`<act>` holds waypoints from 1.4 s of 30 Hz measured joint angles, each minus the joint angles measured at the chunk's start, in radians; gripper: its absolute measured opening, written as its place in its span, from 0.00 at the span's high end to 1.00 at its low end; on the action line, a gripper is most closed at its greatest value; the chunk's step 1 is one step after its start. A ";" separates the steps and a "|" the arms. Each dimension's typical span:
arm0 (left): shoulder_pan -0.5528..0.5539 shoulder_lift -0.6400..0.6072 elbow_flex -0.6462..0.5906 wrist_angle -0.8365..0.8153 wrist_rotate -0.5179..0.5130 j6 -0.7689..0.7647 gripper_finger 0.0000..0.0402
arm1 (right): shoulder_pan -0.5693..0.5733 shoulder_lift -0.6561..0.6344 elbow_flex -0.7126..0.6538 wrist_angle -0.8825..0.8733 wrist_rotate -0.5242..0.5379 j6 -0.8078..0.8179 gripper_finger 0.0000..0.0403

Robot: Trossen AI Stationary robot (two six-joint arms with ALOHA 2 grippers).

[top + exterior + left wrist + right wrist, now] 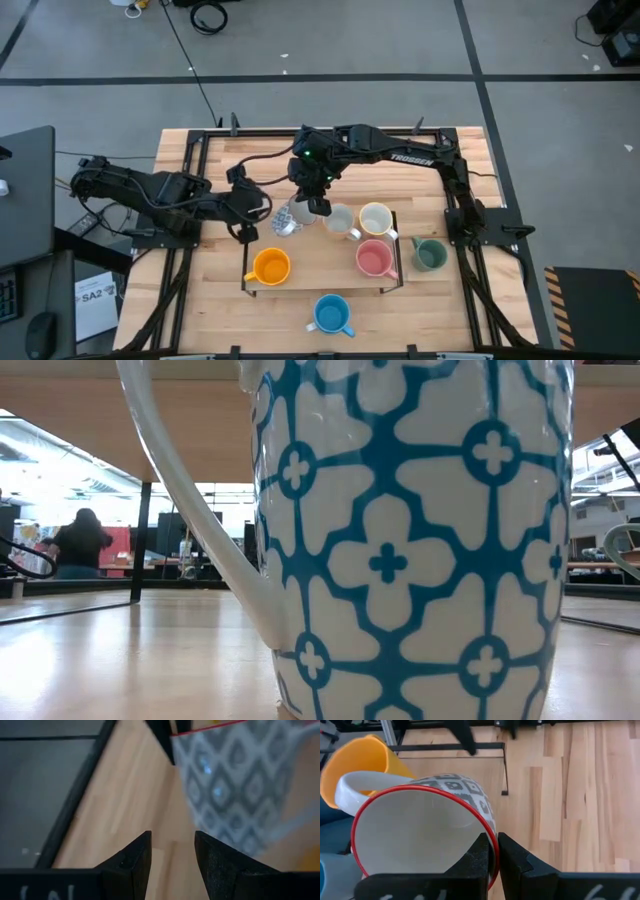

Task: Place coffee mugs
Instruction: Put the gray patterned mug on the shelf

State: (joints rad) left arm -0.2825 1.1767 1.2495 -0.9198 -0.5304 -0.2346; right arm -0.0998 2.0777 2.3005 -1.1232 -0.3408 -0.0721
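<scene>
My right gripper (494, 840) is shut on a grey-patterned white mug with a red rim (288, 217), held over the far left corner of a low rack (247, 284). My left gripper (172, 837) stands open just left of that mug (235, 785), touching nothing. On the rack stand an orange mug (270, 266), a pink mug (374, 257), a cream mug (375, 219) and a white mug (340, 221). A dark green mug (430, 254) stands to the right of the rack. A blue mug (332, 314) stands near the front edge and fills the low view (410, 540). My right gripper pinches the mug's red rim (485, 826) with one finger inside the cup and one outside against the patterned wall. The fingers slant down from the far right. The mug hangs tilted, its mouth turned toward the wrist and its handle (365, 782) pointing away from the fingers.
The rack has thin black legs and a wooden top. Black frame rails (190, 170) run along the table's left, right and far sides. Bare wood lies near the front left and front right corners. A person (78, 545) shows far behind the table.
</scene>
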 joint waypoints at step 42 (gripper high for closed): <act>0.006 0.010 0.000 0.255 0.144 -0.121 0.61 | 0.008 -0.002 -0.076 -0.013 0.007 0.018 0.93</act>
State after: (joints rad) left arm -0.2765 1.1862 1.2495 -0.6652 -0.3866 -0.3557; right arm -0.0917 2.0758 2.2242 -1.1362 -0.3340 -0.0544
